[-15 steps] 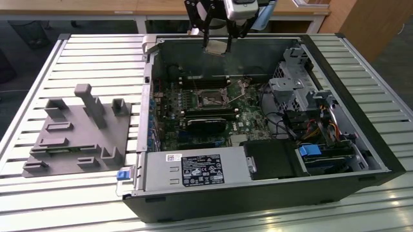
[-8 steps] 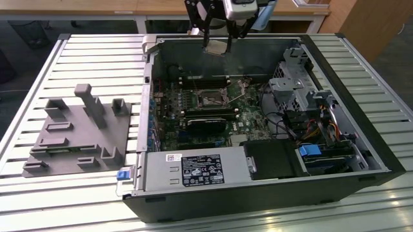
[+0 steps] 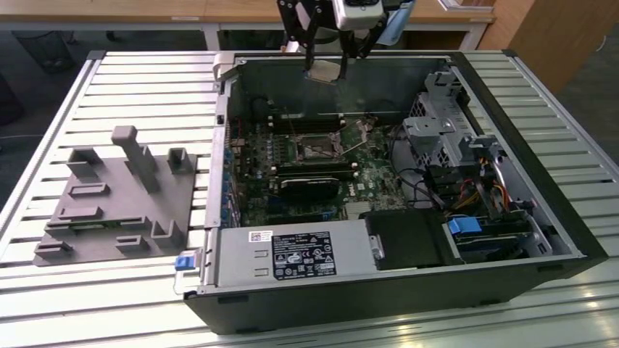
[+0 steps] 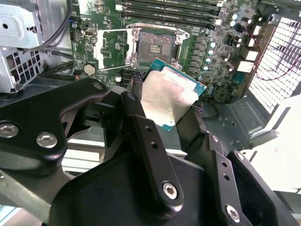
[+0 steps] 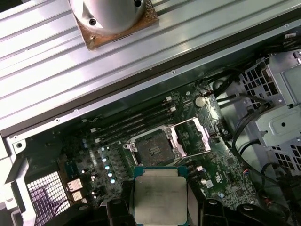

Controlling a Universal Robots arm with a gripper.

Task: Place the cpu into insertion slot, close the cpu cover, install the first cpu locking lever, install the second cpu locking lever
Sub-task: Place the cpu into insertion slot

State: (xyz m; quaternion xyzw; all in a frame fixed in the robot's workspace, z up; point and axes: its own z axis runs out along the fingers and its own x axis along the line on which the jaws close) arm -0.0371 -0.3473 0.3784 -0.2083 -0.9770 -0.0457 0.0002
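The gripper [image 3: 329,61] is pinching the cpu [image 5: 160,197] flat between its fingers, hanging above the uncovered slot [image 5: 151,147], well apart.

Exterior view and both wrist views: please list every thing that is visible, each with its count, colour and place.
table: one, silvery slats, under everything.
computer case: one, black, lying open on the table.
fixture plate: one, grey, on the table at the exterior view's left of the case.
circuit board: one, green, inside the case.
power supply box: one, grey, inside the case on the exterior view's near side.
heatsink: one, black, on the board.
insertion slot: one, black rim, on the board, uncovered.
cpu cover: one, dull silver, swung open beside the slot.
cpu: one, silvery top, above the case, not in the slot.
gripper: one, black, shut on the cpu.
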